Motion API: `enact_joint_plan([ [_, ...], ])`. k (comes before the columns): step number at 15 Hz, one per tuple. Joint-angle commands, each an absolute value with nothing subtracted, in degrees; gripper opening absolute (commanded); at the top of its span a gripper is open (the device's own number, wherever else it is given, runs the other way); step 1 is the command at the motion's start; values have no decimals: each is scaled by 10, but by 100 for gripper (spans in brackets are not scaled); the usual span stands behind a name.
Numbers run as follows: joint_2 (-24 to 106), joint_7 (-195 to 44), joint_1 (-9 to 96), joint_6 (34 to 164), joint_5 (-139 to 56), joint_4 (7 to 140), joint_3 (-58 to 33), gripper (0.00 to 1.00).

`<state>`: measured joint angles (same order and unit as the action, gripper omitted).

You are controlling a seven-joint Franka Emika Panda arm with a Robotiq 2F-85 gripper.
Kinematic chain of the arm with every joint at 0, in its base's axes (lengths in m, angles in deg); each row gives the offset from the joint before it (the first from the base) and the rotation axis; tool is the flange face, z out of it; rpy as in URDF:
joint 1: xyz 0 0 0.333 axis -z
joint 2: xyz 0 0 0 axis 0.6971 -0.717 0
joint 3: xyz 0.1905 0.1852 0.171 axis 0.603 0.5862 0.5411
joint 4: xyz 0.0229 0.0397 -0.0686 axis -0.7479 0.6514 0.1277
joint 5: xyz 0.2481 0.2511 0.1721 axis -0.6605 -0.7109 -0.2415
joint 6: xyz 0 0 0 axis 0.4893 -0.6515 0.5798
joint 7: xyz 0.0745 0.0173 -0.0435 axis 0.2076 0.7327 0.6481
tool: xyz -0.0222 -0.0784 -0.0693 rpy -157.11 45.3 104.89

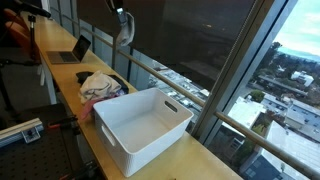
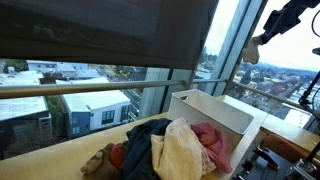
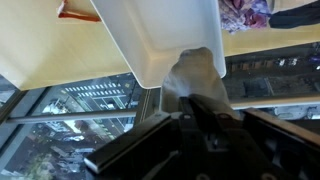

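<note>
My gripper (image 1: 122, 14) is raised high above the wooden counter, shut on a pale grey cloth (image 1: 125, 36) that hangs down from its fingers. In an exterior view the gripper (image 2: 268, 32) shows at the upper right with the cloth (image 2: 254, 50) dangling above the far end of the white basket (image 2: 240, 119). In the wrist view the cloth (image 3: 195, 68) droops from my gripper (image 3: 193, 100) over the edge of the white basket (image 3: 160, 35). The white basket (image 1: 120, 133) looks empty inside.
A pile of mixed clothes (image 1: 100, 87) lies on the counter beside the basket, and this pile (image 2: 170, 150) also fills the near foreground. A laptop (image 1: 72, 50) stands further along the counter. A window railing (image 1: 170, 80) and glass run along the counter's far side.
</note>
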<state>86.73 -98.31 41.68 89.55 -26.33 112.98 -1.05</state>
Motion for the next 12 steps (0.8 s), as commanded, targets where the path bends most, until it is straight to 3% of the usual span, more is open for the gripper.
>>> enact_joint_plan([
  [1, 786, -926, 444, 869, -283, 1040, -17, 2],
  [12, 608, -833, 457, 852, -391, 1008, -75, 2],
])
